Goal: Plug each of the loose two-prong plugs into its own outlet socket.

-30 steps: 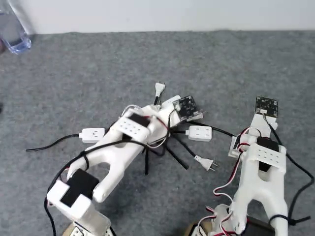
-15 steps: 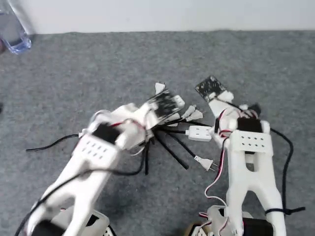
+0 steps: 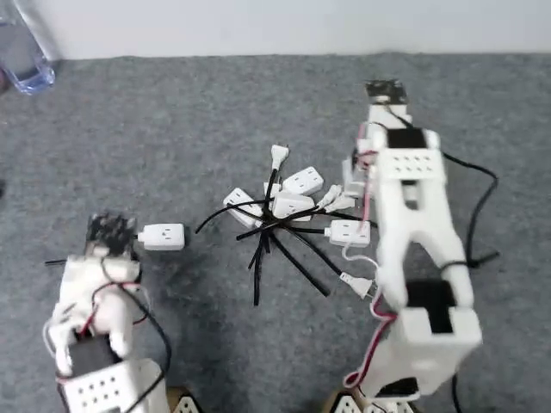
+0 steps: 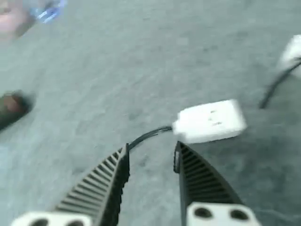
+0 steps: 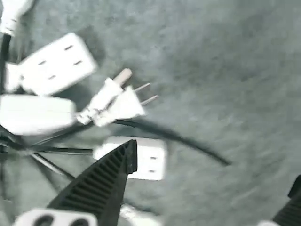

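- Grey carpet (image 3: 172,112) lies under both my arms.
- My left gripper (image 4: 150,157) is spread, and a lone white outlet socket (image 4: 211,121) lies just beyond its fingertips.
- My right gripper (image 5: 214,165) gapes wide, with two loose plugs (image 5: 117,101) lying unplugged just ahead of it.

- Five white outlet sockets: one socket (image 3: 162,236), a second socket (image 3: 242,207), a third socket (image 3: 303,181), a fourth socket (image 3: 292,206) and a fifth socket (image 3: 350,231).
- Four two-prong plugs: one plug (image 3: 278,156), a second plug (image 3: 331,196), a third plug (image 3: 343,204) and a fourth plug (image 3: 360,284).
- Black cords (image 3: 256,275): they are tangled where they cross, so their number cannot be told.
- Two white robot arms: left arm (image 3: 86,277) and right arm (image 3: 413,215).
- One clear container (image 3: 21,56).
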You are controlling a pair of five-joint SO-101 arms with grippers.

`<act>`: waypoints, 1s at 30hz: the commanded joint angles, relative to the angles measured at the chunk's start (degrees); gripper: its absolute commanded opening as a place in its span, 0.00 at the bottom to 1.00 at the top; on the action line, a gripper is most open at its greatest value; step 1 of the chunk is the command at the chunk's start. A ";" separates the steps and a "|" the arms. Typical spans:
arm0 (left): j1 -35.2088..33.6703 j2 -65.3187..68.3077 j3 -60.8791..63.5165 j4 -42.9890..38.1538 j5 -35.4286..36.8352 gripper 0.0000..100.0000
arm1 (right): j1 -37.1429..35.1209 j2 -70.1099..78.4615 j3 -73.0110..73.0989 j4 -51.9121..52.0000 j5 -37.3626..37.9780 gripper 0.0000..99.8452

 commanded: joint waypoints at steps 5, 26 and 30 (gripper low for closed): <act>-4.31 -17.05 9.54 5.98 0.44 0.15 | -7.78 7.25 -14.15 4.18 -3.34 0.48; -4.31 -17.23 11.03 6.33 -2.73 0.15 | -2.95 25.63 -21.80 0.04 -2.02 0.28; -4.13 -17.23 11.38 6.33 -2.73 0.15 | -0.75 28.00 -21.63 0.75 0.00 0.28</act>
